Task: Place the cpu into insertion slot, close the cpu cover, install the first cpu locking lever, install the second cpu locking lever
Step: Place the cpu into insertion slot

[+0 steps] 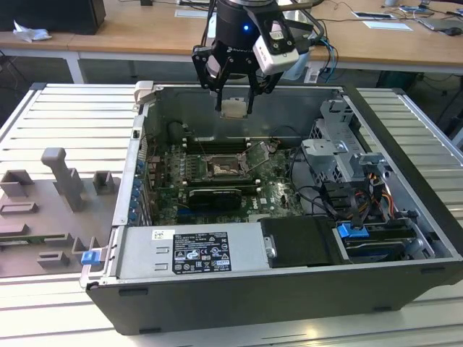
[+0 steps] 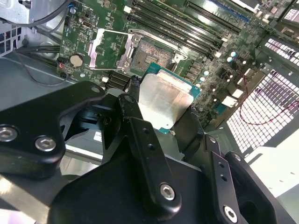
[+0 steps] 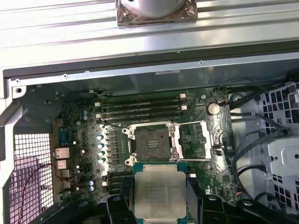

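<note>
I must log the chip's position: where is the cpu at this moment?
The cpu is held between the jaws of the gripper, in the air over the open computer case, apart from the empty insertion slot below it.

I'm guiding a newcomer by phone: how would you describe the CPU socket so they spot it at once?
Look inside the open case, at the green board on its floor. Near the board's middle, beside the long black memory slots, sits the socket: the one square with a dark centre and silver rim, its cover swung open.
</note>
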Robot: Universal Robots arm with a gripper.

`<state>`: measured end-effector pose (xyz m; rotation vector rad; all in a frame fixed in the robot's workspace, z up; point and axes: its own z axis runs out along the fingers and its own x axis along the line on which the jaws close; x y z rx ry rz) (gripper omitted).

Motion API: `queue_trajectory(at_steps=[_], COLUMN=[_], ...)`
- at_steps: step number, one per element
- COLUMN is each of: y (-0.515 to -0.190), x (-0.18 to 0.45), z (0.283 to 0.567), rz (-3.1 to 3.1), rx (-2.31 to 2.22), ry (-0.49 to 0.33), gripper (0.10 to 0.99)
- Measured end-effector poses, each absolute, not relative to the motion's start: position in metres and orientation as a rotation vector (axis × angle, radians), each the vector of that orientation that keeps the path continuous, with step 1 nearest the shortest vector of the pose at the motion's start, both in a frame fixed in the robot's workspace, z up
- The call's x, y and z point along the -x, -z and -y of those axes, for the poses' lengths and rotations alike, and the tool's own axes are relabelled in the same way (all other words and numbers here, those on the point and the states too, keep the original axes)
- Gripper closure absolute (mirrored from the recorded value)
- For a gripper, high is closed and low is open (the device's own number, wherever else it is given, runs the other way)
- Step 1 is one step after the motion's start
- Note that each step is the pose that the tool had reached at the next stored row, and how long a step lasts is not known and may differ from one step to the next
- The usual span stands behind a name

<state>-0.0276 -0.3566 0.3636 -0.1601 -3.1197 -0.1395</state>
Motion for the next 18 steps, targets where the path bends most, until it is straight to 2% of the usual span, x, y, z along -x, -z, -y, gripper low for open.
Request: queue_trajectory(at_steps=[18], y=[-0.3621], x=[0.0276], z=[0.3566], rz=[3.094], rx=[0.5], ry=[0.129], gripper=[0.545])
